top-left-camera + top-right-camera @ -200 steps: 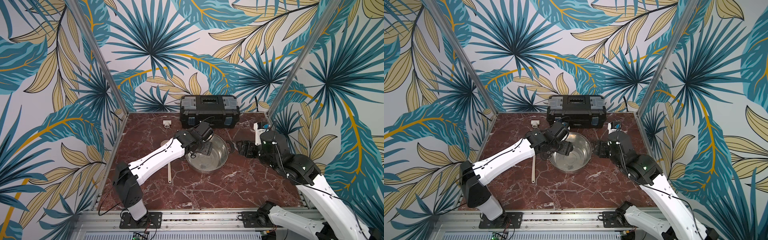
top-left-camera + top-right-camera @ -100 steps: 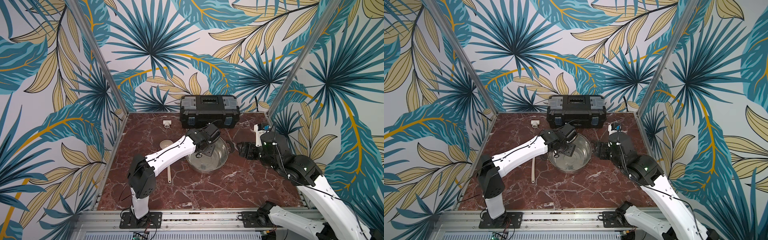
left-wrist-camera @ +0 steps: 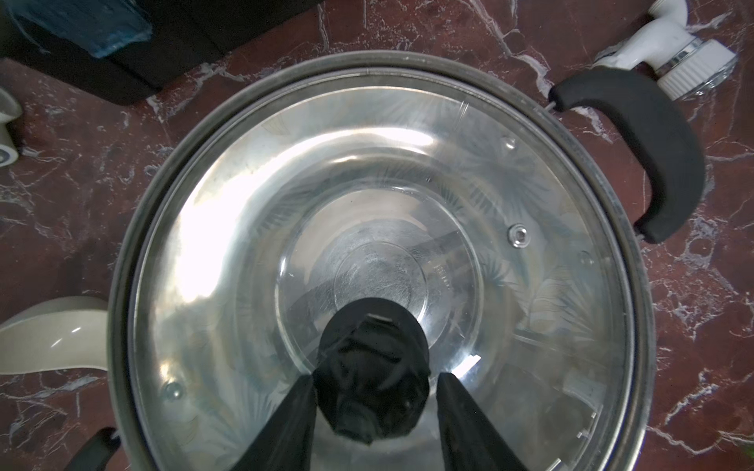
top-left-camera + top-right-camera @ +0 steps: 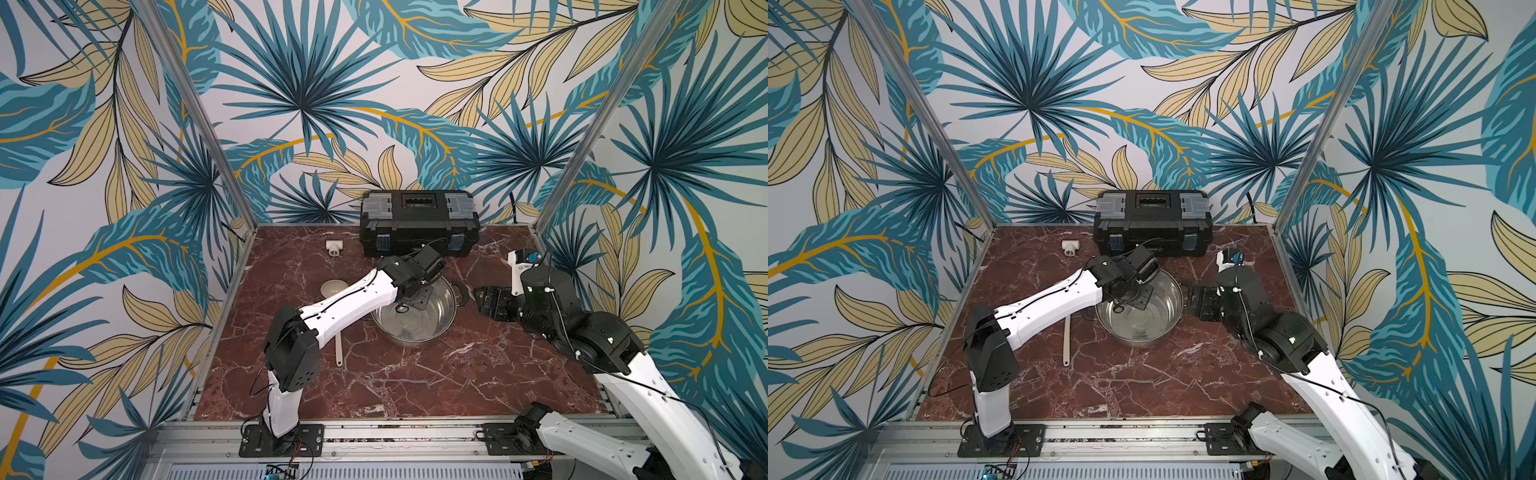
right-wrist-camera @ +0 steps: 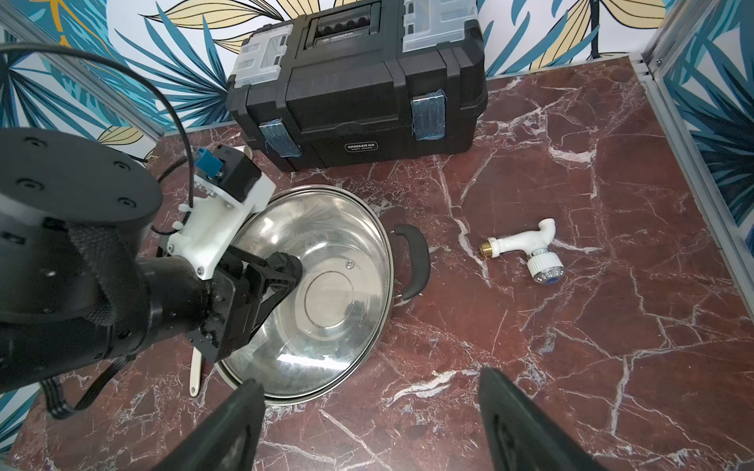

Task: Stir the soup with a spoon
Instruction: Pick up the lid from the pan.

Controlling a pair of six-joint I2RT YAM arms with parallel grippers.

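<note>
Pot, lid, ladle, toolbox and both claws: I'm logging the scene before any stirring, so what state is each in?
Pot: upright on the table, covered.
Lid: seated on the pot.
Ladle: lying on the table beside the pot, untouched.
Toolbox: closed.
Left claw: open, astride the lid knob.
Right claw: open, empty, near the pot.
</note>
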